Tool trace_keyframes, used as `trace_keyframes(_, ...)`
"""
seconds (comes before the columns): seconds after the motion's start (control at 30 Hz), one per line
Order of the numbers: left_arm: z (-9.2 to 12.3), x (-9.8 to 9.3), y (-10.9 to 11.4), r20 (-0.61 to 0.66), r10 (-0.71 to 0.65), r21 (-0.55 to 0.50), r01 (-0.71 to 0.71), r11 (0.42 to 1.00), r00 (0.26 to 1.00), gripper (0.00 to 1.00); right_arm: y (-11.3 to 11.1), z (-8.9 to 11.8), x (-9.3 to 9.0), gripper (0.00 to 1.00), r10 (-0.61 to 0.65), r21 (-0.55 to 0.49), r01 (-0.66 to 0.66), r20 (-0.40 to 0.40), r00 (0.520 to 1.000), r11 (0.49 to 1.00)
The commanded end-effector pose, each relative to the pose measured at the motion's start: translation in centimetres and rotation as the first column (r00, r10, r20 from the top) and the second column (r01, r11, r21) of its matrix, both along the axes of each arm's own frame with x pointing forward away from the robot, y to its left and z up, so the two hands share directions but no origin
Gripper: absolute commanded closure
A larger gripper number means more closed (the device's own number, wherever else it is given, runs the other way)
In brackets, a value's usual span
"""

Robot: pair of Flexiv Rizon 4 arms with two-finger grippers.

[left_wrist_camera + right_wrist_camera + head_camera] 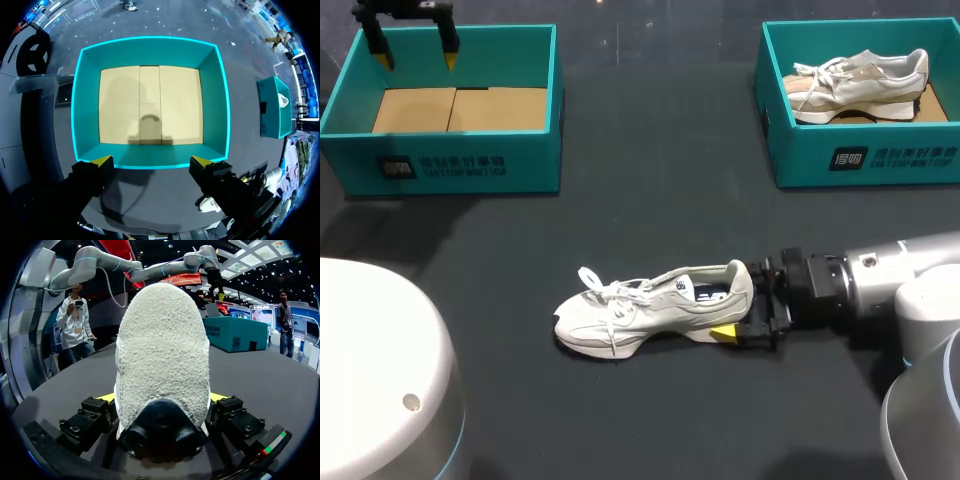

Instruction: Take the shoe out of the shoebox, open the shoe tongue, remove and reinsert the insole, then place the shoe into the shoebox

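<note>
A pale grey-white sneaker [645, 312] stands on its sole on the dark table, toe to the left. My right gripper [745, 305] stands open at its heel, a finger on either side. In the right wrist view the fuzzy heel [162, 355] fills the space between the yellow fingertips [106, 398]. My left gripper [416, 55] hangs open over the far edge of the empty teal shoebox [470, 160] at the back left. In the left wrist view the gripper [151, 162] holds nothing, and that shoebox [150, 50] shows its bare cardboard floor.
A second teal shoebox [860, 155] at the back right holds another pale sneaker [860, 85]. Dark tabletop [650, 210] lies between the two boxes and the sneaker. A white rounded robot part [380, 380] fills the front left corner.
</note>
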State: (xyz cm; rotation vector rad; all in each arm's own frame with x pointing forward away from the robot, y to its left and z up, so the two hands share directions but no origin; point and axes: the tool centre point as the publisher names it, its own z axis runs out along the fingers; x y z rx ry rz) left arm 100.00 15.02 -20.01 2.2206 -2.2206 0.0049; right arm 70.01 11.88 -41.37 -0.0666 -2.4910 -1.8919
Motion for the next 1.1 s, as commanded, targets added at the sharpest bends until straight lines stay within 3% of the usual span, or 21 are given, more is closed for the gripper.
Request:
trace_keyframes(0.03,0.0,0.0,0.0,-0.001,0.000,0.001,0.000,1.000,1.000,0.00,0.0,0.3,0.0,0.00,0.019,-0.012,-0.019,-0.004,1.000,1.000)
trace_keyframes(0.67,0.0,0.0,0.0,-0.001,0.000,0.001,0.000,1.000,1.000,0.00,1.3,-0.4,-0.3,0.00,0.077,-0.014,-0.078,-0.021,0.997,0.997)
trace_keyframes(0.7,0.0,0.0,0.0,-0.001,0.000,0.001,0.000,1.000,1.000,0.00,1.3,-0.4,-0.3,0.34,0.078,-0.014,-0.078,-0.019,0.997,0.997)
trace_keyframes(0.73,0.0,0.0,0.0,-0.001,0.000,0.001,0.000,1.000,1.000,0.00,1.3,-0.4,-0.3,0.75,0.078,-0.013,-0.078,-0.018,0.997,0.997)
trace_keyframes(0.77,0.0,0.0,0.0,-0.001,0.000,0.001,0.000,1.000,1.000,0.00,1.4,-0.4,-0.4,1.00,0.078,-0.018,-0.078,-0.016,0.997,0.997)
trace_keyframes(1.1,0.0,0.0,0.0,-0.001,0.000,0.001,0.000,1.000,1.000,0.00,1.5,-0.3,-0.5,1.00,0.056,-0.034,-0.056,-0.002,0.998,0.998)
